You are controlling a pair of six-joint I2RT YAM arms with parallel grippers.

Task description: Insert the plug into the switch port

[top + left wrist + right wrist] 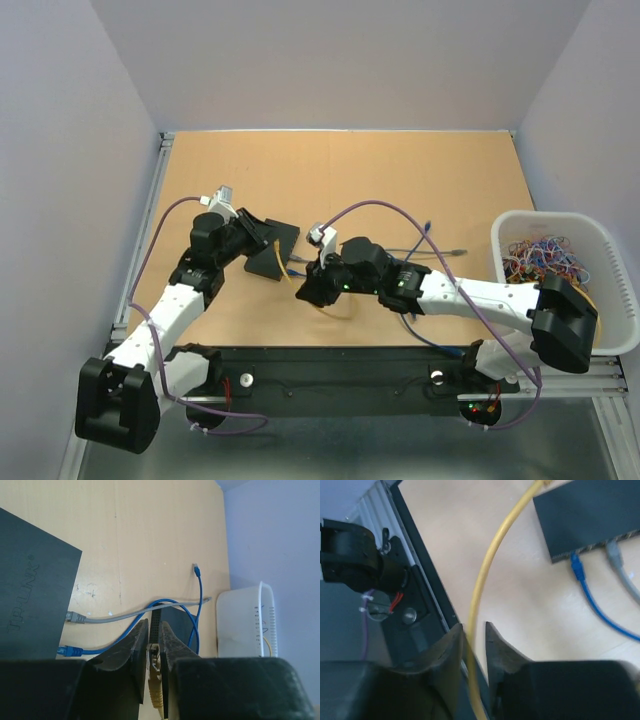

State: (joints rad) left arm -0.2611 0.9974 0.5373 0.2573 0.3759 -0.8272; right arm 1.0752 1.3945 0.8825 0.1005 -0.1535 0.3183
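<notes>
The black switch (284, 238) lies left of centre on the table; the left wrist view shows its top with the TP-LINK lettering (30, 595). My left gripper (262, 242) is well above it and is shut on the yellow plug (155, 667), which is held upright between the jaws (154, 624). The yellow cable (287, 270) runs from there to my right gripper (304, 292). In the right wrist view the cable (490, 555) passes loosely between the slightly open jaws (472, 626), against the left finger. The switch's port side (590, 515) shows at the top right.
A grey cable (115, 616) and a blue cable (112, 644) are plugged into the switch and trail right. A white basket (552, 216) of cables stands at the right edge. The black base plate (330, 375) runs along the near edge.
</notes>
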